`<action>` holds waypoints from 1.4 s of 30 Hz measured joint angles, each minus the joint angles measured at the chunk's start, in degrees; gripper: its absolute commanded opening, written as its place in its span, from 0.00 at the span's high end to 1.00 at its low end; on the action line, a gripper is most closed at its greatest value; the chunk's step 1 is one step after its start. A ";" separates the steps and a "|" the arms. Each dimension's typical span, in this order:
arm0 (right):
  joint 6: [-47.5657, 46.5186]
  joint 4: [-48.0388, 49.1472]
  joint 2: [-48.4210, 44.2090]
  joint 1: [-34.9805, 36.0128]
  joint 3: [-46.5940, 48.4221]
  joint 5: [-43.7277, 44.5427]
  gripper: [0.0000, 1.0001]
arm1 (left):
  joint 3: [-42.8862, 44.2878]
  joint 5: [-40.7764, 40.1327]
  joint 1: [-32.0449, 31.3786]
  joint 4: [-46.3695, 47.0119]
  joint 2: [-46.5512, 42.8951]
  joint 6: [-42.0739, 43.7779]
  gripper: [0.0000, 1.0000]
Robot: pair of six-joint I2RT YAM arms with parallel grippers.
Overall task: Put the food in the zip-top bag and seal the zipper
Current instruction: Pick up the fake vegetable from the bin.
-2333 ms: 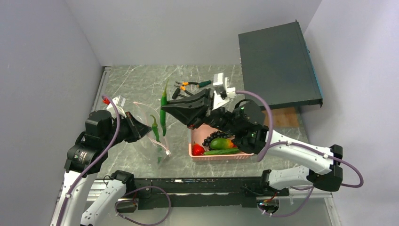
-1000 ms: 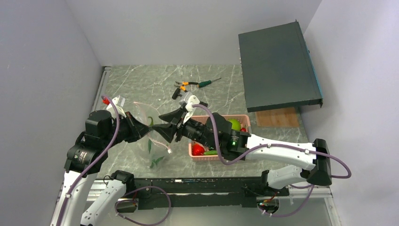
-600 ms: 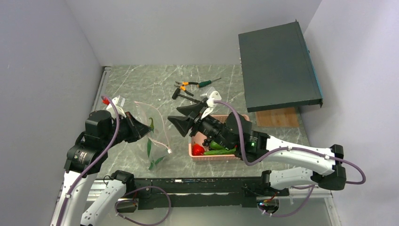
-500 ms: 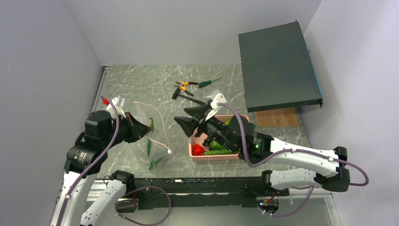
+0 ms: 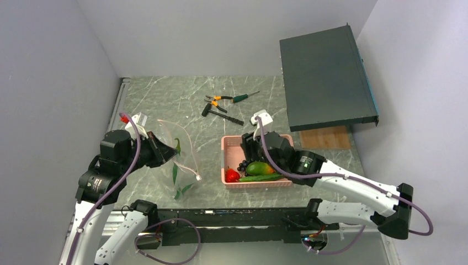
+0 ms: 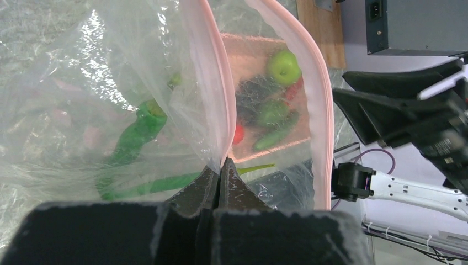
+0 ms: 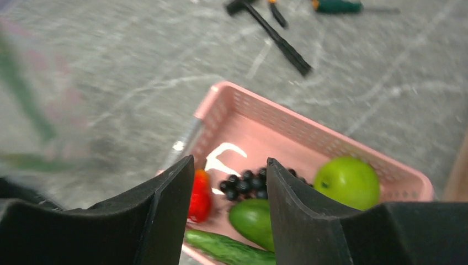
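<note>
My left gripper (image 5: pixel 161 151) is shut on the near lip of the zip-top bag (image 5: pixel 185 160) and holds its mouth open. In the left wrist view my fingers (image 6: pixel 219 168) pinch the pink zipper (image 6: pixel 207 83), and two long green peppers (image 6: pixel 135 132) lie inside the bag (image 6: pixel 83 66). My right gripper (image 7: pixel 229 161) is open and empty above the pink basket (image 7: pixel 287 118). Below it lie a dark grape bunch (image 7: pixel 248 182), a green apple (image 7: pixel 346 181), a mango (image 7: pixel 254 221), a red fruit (image 7: pixel 198 193) and a cucumber (image 7: pixel 221 248). In the top view the right gripper (image 5: pixel 249 150) hides the apple.
Orange-handled pliers (image 5: pixel 216 99), a screwdriver (image 5: pixel 243 97) and a black tool (image 5: pixel 221 115) lie behind the basket (image 5: pixel 230 142). A dark flat box (image 5: pixel 325 74) leans at the back right, with a brown board (image 5: pixel 325 138) below it.
My right gripper carried a long green pepper to the bag's mouth and let it go inside. It then drew back to the right, over the basket. The left gripper has not moved.
</note>
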 measured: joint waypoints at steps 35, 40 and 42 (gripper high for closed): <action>4.42 -29.88 24.37 -0.13 9.49 -20.37 0.34 | -2.62 0.00 0.00 0.39 -1.09 0.00 1.00; 3.58 -30.36 27.52 0.04 9.46 -20.02 0.35 | -2.62 0.00 0.00 0.39 -1.14 -0.02 1.00; 3.61 -30.32 28.04 0.35 9.46 -18.91 0.36 | -2.62 0.00 0.00 0.37 -1.16 0.00 1.00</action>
